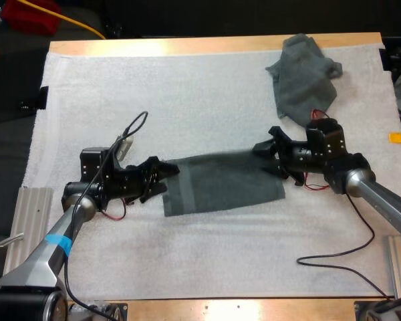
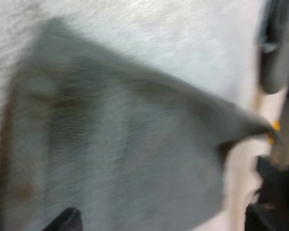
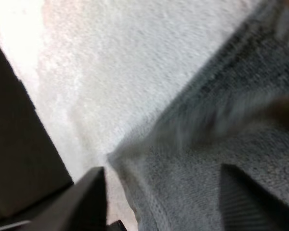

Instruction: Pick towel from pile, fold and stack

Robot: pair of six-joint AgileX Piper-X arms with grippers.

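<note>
Grey-green towel [image 1: 220, 190] lies not yet flat on the mat [image 1: 187, 93] before you, your left gripper [image 1: 164, 180] spread open at its left edge, your right gripper [image 1: 271, 162] spread open at its right corner, and farther off a crumpled towel [image 1: 301, 77] sits near the mat's far right corner.

Overhead scene of a wooden worktop [image 1: 187, 45], its bare wood showing along the far and near sides. A white mat [image 1: 207, 87] covers nearly all of it. Ribbed metal plates [image 1: 33, 214] flank it. A yellow cable [image 1: 87, 28] lies beyond the far side.
</note>
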